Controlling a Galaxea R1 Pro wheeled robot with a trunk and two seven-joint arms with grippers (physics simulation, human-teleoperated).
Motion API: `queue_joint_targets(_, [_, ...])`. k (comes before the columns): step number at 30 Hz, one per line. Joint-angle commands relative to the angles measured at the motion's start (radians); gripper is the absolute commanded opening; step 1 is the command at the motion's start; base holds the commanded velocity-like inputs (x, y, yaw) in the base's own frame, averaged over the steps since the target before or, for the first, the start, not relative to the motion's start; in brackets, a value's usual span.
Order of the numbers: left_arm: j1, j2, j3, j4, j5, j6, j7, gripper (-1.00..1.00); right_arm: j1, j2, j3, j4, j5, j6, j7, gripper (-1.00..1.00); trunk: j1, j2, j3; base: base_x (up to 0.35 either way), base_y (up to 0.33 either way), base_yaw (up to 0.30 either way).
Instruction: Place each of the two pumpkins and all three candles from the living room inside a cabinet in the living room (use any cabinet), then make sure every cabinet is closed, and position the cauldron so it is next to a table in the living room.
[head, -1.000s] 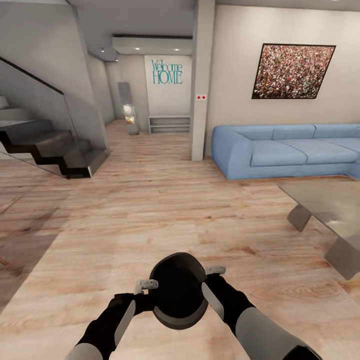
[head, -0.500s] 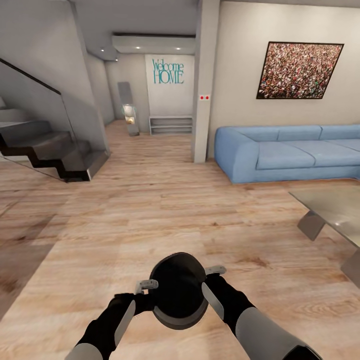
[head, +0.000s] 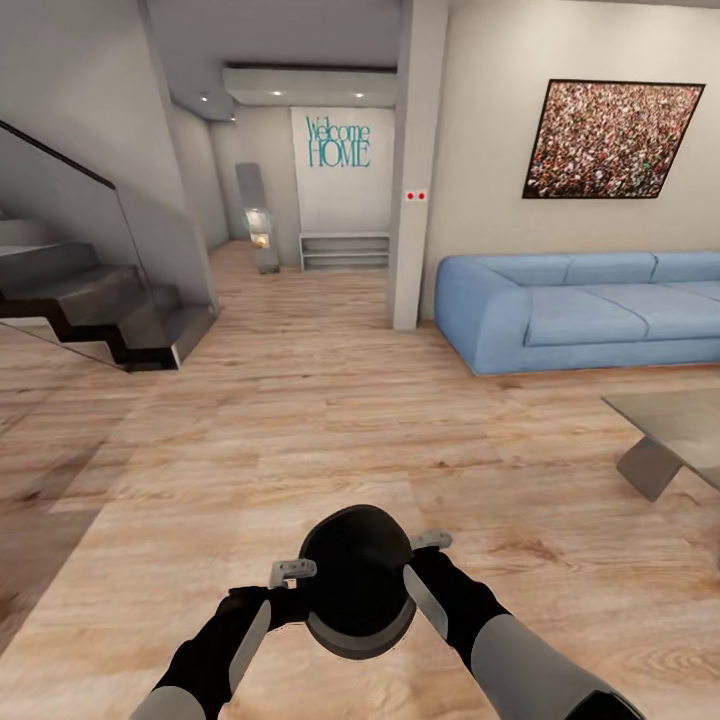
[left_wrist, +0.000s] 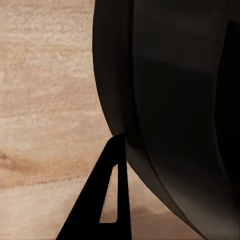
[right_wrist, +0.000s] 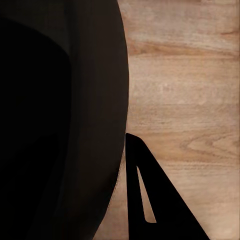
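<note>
1. Two grippers on one black cauldron (head: 355, 585), held low in front of the trunk above the wood floor (head: 300, 420).
2. Left gripper (head: 292, 580) clamped on the cauldron's left rim, jaws pinching the wall: one dark finger (left_wrist: 102, 200) seen outside the curved black side in the left wrist view.
3. Right gripper (head: 425, 570) clamped on the right rim likewise, one finger (right_wrist: 150, 200) outside the wall in the right wrist view.
4. Corner of the grey glossy table (head: 675, 425) at the far right, well apart from the cauldron.
5. Blue sofa (head: 590, 310) behind the table, against the wall under a framed picture (head: 612, 140).
6. Dark staircase (head: 90, 300) at left; "Welcome HOME" lettering (head: 338, 143) down the hallway.
</note>
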Motion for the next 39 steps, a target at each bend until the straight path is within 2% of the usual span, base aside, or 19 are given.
queue_joint_targets(1, [-0.001,-0.001,-0.003,-0.001,0.039,0.006,-0.002,-1.00,-0.001,0.007,0.007,-0.034,-0.035,-0.008,0.015,-1.00,0.000,0.000,-0.001,0.293,0.109,0.000])
queue_joint_targets(39, [-0.001,0.000,-0.003,-0.001,0.038,0.006,-0.002,-1.00,-0.001,0.007,0.007,-0.034,-0.035,-0.009,0.015,-1.00,0.000,0.000,-0.001,0.292,0.096,0.000])
